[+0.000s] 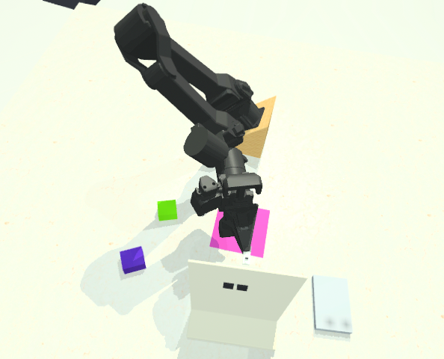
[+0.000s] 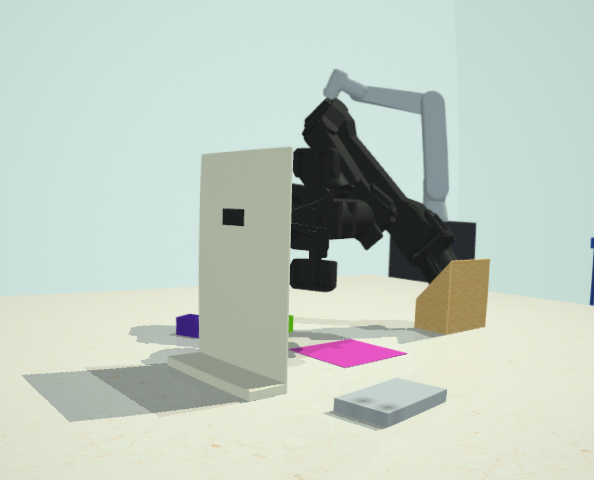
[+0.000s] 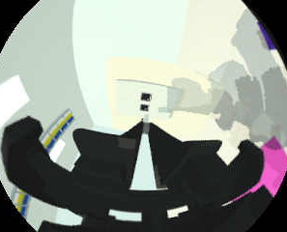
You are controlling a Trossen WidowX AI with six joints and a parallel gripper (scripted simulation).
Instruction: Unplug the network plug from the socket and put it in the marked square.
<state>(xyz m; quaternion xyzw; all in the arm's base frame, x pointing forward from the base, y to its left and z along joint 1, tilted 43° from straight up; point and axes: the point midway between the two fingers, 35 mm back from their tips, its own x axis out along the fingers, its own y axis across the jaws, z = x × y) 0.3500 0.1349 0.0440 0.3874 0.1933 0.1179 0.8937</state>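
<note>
From the top view I see my gripper [image 1: 244,247] pointing at the upright panel [image 1: 249,305], its jaws pinched nearly together on the network plug [image 1: 246,259], a small pale piece showing just past the fingertips. The plug is out of the panel, with a gap between it and the panel's top edge, and it sits in the air over the far edge of the pink marked square [image 1: 261,232] nearest the panel. Two dark sockets [image 1: 235,286] sit side by side on the panel face. The wrist view shows the narrow pale plug [image 3: 143,155] between the dark fingers, lined up with the sockets ahead. In the exterior view the panel hides the fingertips, so I cannot tell the plug's height there. On the desk [image 1: 368,154]: green cube [image 1: 167,209], purple cube [image 1: 132,259], grey slab [image 1: 331,304], all apart from the arm, and the wooden wedge the arm is mounted on.
</note>
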